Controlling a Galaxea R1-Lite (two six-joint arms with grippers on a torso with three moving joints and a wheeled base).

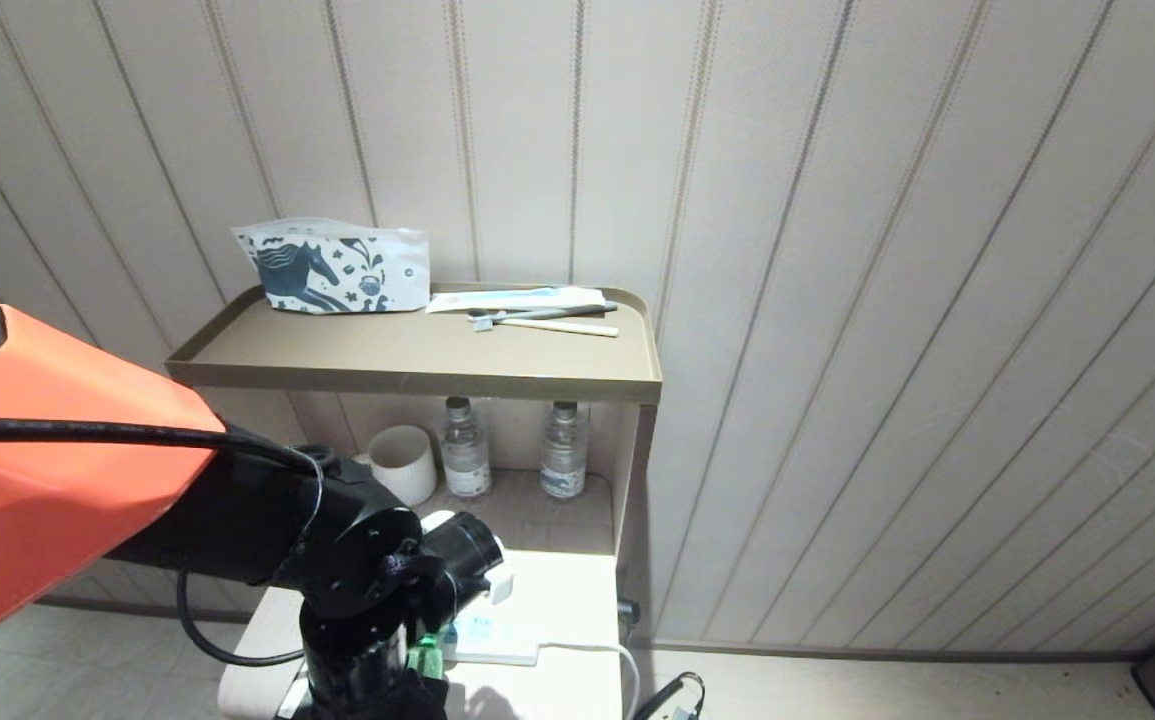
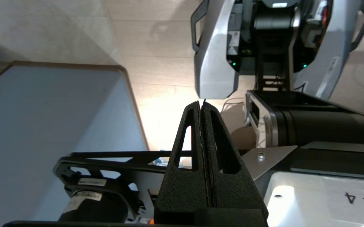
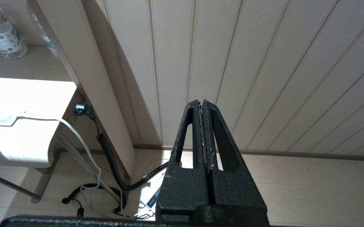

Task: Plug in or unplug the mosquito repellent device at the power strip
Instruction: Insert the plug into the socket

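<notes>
Fingers of the left gripper (image 2: 201,105) are pressed flat together and hold nothing. In the head view the left arm covers much of the white tabletop (image 1: 557,600); the mosquito repellent device (image 1: 427,658) shows green just beside it, touching the power strip (image 1: 487,640). Right gripper (image 3: 201,104) fingers are also closed, empty, near the wall.

Upper shelf (image 1: 407,350): pouch (image 1: 333,266) at back left, toothbrushes (image 1: 547,320) to its right. Recess below: mug (image 1: 403,463) left, two water bottles (image 1: 464,450) right of it. Lower worktop (image 1: 562,590) in front: power strip (image 1: 485,640) on it, mosquito repellent device (image 1: 427,658) at its left end, partly hidden behind left arm (image 1: 357,570). Cord (image 1: 607,655) runs off strip's right end.
</notes>
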